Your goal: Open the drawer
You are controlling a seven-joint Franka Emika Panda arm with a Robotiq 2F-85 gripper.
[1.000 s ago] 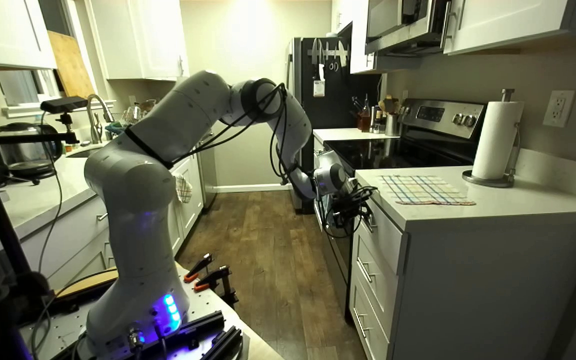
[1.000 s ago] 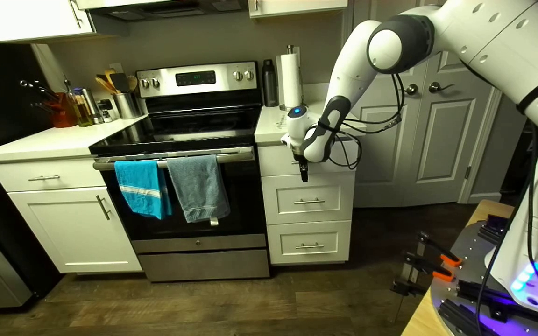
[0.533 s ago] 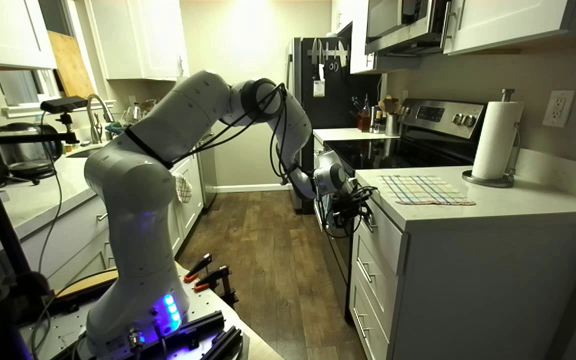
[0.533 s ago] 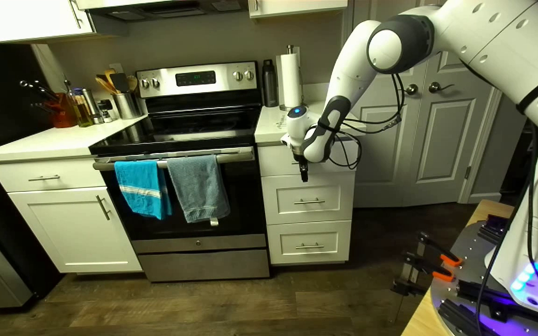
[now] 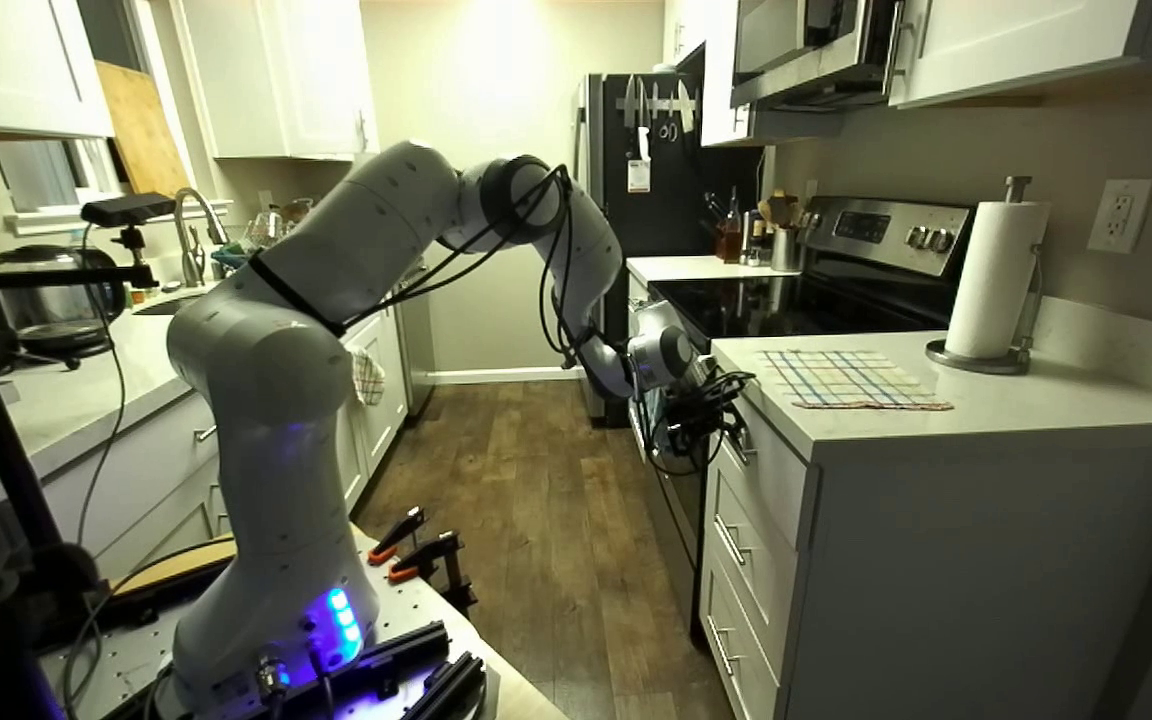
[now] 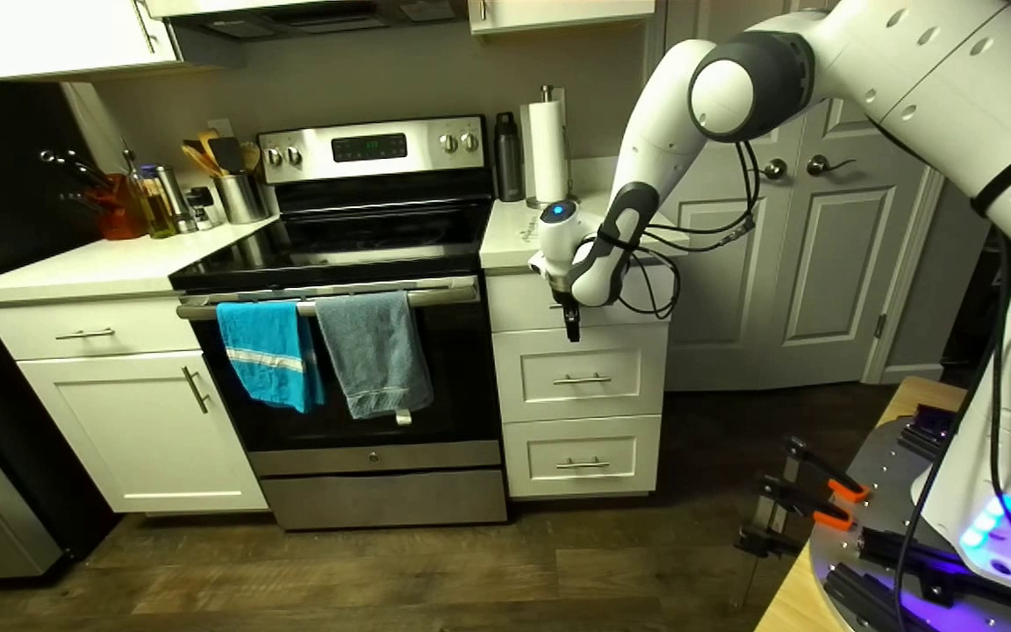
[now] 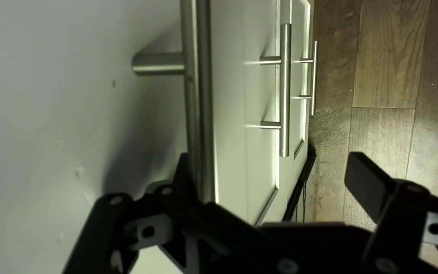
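In an exterior view, a length of pale worktop [image 6: 75, 270] stands at the left, with a red knife block [image 6: 124, 218] toward its back edge and a steel utensil crock [image 6: 240, 200] by its right edge. Next comes the electric range [image 6: 462, 377], a bright blue towel [image 6: 267, 355] and a grey-blue towel [image 6: 374, 355] hanging from its oven-door handle [image 6: 448, 297]. The range adjoins the left edge of the right-hand worktop [image 6: 505, 244]. A black bottle [image 6: 507, 158] stands near this worktop's back left corner, with a paper towel roll [image 6: 547, 154] just beside it; a plaid dish towel [image 5: 854, 380] lies flat near the front edge.

The drawer [image 6: 514, 303] is the top one of a white stack [image 6: 580, 399] of three, directly beneath that front edge; whether its front sits fully flush I cannot tell. Before it hangs the gripper [image 6: 573, 335], pointing down, and the arm [image 6: 659, 136] reaches in from the right, passing before the worktop's right edge.

In the wrist view come the drawer's white front, its steel bar handle [image 7: 197, 95], the two lower bar handles [image 7: 285, 91], then the plank floor [image 7: 386, 68]. The gripper's fingers [image 7: 367, 182] are wide apart: one on the drawer-front side of the top bar, the other seen against the floor, so that bar lies between them. Whether they touch it I cannot tell.
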